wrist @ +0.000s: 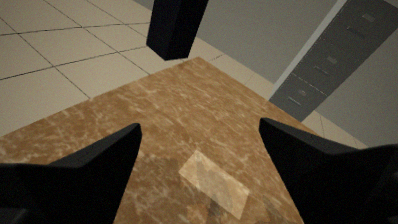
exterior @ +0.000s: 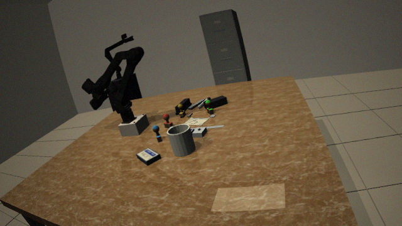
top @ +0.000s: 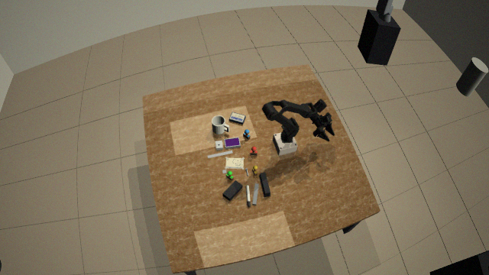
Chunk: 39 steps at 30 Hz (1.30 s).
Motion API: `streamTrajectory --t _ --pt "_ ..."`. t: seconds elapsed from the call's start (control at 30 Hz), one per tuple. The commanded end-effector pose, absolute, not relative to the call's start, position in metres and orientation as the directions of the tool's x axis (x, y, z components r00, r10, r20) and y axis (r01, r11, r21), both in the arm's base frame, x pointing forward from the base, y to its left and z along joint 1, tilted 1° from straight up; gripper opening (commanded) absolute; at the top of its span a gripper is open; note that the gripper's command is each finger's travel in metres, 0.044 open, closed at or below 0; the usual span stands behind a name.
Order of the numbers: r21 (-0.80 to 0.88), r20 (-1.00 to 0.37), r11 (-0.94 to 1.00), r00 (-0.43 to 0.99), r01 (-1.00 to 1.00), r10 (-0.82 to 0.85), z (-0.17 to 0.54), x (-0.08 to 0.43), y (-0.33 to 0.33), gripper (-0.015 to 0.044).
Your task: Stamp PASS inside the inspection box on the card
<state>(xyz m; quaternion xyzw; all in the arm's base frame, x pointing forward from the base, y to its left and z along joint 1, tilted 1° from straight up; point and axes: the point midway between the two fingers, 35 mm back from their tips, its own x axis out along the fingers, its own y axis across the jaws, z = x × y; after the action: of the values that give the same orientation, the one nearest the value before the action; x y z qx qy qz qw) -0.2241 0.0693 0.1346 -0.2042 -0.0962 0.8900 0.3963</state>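
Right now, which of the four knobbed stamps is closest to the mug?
The blue-knobbed stamp, beside the mug's handle side; the red, yellow and green ones stand farther off.

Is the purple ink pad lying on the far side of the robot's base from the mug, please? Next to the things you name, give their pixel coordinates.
No, the purple pad [top: 232, 143] lies between the mug [top: 218, 125] [exterior: 181, 142] and the card [top: 234, 163] [exterior: 197, 121].

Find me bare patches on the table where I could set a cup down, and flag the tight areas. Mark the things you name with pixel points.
Bare patches: beyond the gray mug [top: 218, 125] [exterior: 182, 141], toward the table edge; also between the marker [top: 248, 195] and the near table edge in the top view. Crowded: around the card [top: 234, 163] [exterior: 196, 121], ringed by stamps and a ruler.
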Motion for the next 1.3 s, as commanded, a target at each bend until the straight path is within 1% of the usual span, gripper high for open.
streamTrajectory --t 0.0,0.07,0.2,0.4,0.57,0.77,0.97,1.13,1.27 --pt "-0.332 -0.291 -0.674 -0.608 -0.660 0.738 0.135 -0.225 0.068 0.0374" --pt "-0.319 -0.321 -0.727 -0.653 -0.607 0.686 0.134 -0.232 0.054 0.0321" --pt "-0.299 -0.389 -0.852 -0.761 -0.429 0.519 0.134 -0.247 0.004 0.0218" --pt "-0.285 -0.471 -0.952 -0.847 -0.116 0.244 0.134 -0.248 -0.080 0.0218" --pt "-0.264 -0.541 -0.952 -0.841 0.155 0.013 0.133 -0.226 -0.148 0.0218" --pt "-0.239 -0.611 -0.865 -0.761 0.441 -0.219 0.134 -0.178 -0.223 0.0218" --pt "-0.208 -0.678 -0.698 -0.616 0.685 -0.402 0.134 -0.106 -0.281 0.0218" --pt "-0.187 -0.731 -0.519 -0.471 0.834 -0.494 0.132 -0.035 -0.312 0.0218" --pt "-0.168 -0.771 -0.356 -0.348 0.919 -0.533 0.130 0.028 -0.323 0.0218"
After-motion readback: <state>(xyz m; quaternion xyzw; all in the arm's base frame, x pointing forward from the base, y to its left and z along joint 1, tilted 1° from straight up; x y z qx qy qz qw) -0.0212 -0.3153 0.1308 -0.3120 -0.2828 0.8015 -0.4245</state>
